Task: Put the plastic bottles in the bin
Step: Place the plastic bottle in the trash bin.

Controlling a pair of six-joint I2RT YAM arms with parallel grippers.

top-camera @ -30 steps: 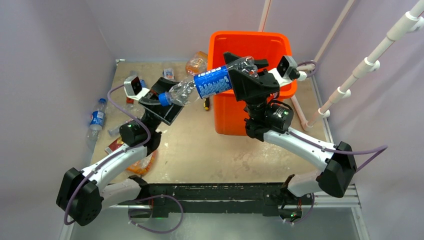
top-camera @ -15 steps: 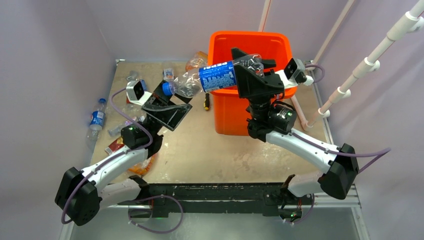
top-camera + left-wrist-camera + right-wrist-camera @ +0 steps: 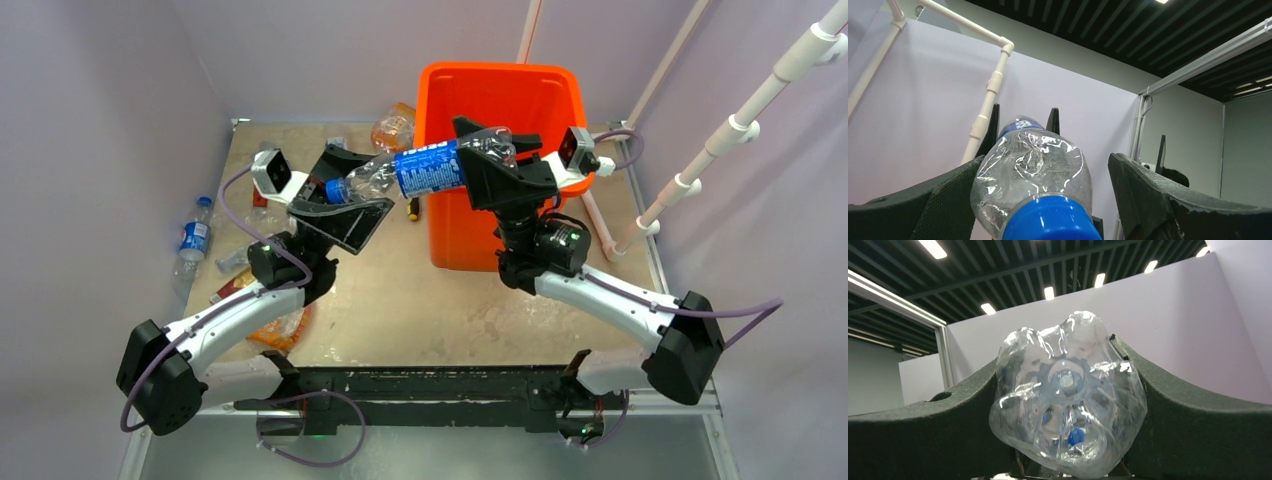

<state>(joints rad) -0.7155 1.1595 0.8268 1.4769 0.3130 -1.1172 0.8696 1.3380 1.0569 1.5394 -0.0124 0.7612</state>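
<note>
Centre of bare tan tabletop [image 3: 400,290] open; large orange plastic bin [image 3: 455,235] blocks one o'clock; clear blue-labelled plastic bottle [image 3: 428,168] spans twelve o'clock aloft.

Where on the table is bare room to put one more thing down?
Free: the middle of the table, between the orange bin, the left arm and the near rail. Crowded: the left edge, with bottles, and the far strip beside the bin.

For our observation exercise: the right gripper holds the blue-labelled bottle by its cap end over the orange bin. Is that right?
No. The right gripper holds the blue-labelled bottle by its base, not its cap end, over the orange bin; the right wrist view shows the lobed bottom between its fingers.
</note>
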